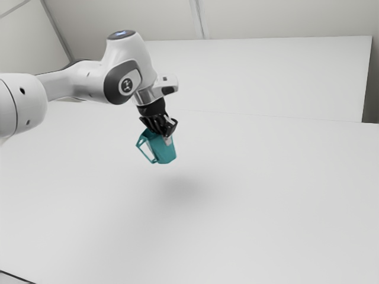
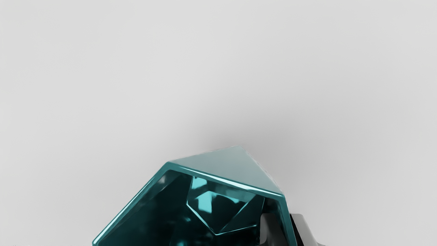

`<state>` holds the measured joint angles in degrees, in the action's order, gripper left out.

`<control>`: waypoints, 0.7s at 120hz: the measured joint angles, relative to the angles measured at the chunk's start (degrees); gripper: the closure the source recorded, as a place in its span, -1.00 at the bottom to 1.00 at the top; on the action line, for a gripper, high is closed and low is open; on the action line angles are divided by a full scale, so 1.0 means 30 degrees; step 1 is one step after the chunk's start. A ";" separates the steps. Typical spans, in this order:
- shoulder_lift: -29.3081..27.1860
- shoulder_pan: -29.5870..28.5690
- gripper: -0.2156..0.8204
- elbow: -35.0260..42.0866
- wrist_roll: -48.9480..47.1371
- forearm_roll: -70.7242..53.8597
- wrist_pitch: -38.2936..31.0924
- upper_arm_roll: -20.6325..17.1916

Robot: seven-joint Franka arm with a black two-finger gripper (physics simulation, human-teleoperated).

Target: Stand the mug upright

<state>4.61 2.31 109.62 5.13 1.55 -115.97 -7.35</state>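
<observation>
Mug (image 1: 163, 153) of glossy teal (faceted, angular-rimmed) hangs, its wall pinched by the black gripper (image 1: 167, 139).

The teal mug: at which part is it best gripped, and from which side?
I would grip the mug by its rim wall, coming from above: its open mouth faces mostly up, toward the claw, and the thin wall lets one finger go inside, one outside.

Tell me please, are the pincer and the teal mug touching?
Touching. The wrist view shows the pincer closed on one wall of the teal mug, one finger inside, one outside.
</observation>
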 joint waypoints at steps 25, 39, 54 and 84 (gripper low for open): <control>0.0856 0.0201 0.93 0.0318 -0.0672 -0.0602 -0.1123 0.0099; 0.1059 -0.0112 0.93 0.0738 -0.1071 -0.0911 -0.1632 0.0165; 0.1683 -0.0289 0.93 0.1020 -0.1466 -0.1170 -0.2056 0.0178; 0.2602 -0.0277 0.93 0.1197 -0.2074 -0.1316 -0.2585 0.0187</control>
<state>12.42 1.47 113.22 -1.09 -2.40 -123.73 -6.79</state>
